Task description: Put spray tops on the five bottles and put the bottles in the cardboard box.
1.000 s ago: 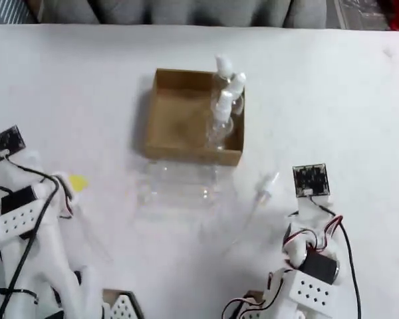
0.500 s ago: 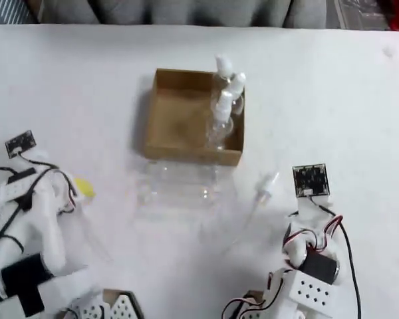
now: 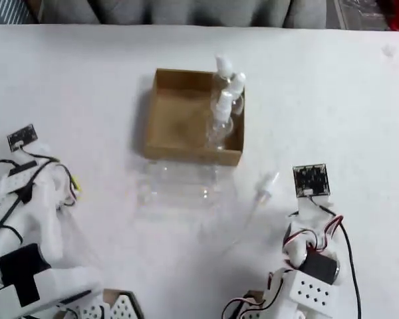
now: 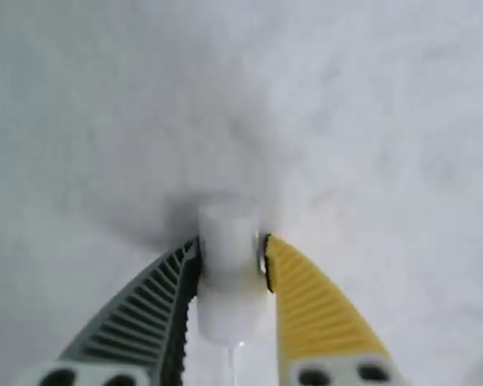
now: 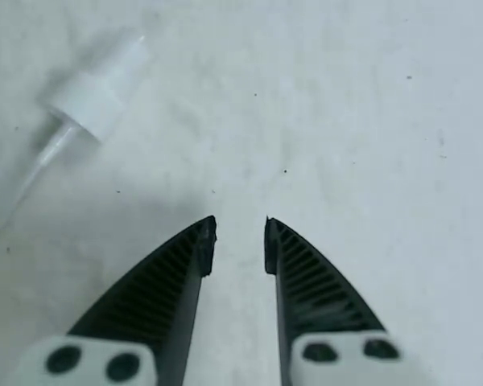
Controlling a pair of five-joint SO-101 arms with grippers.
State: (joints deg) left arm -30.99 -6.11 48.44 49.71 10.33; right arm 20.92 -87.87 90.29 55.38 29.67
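Three clear plastic bottles with white spray heads, upright and touching, packed along one wall of the cardboard box, well ahead of both grippers and roughly between them; brown, matt floor bare across the rest of the box. Nearer the tools, just short of the box's front wall, more clear bottles flat on the white table, faint against it, seemingly two and uncapped. For the left gripper: clamped on a spray top, a smooth white stepped cylinder, narrower collar poking out past the tips, thin clear dip tube trailing back between the fingers; one ribbed grey finger and one ribbed yellow finger, each pressed against the cap's side. Left arm folded low, gripper pointed down at the table, off to the side of the lying bottles. For the right gripper: two ribbed black fingers parted by a narrow gap, nothing between them, tips aimed down at bare table. Just ahead of those tips and toward the left arm, a loose spray top on its side, white cap with slender tube, apart from the fingers. Right arm hunched, red and black wires looped over it.
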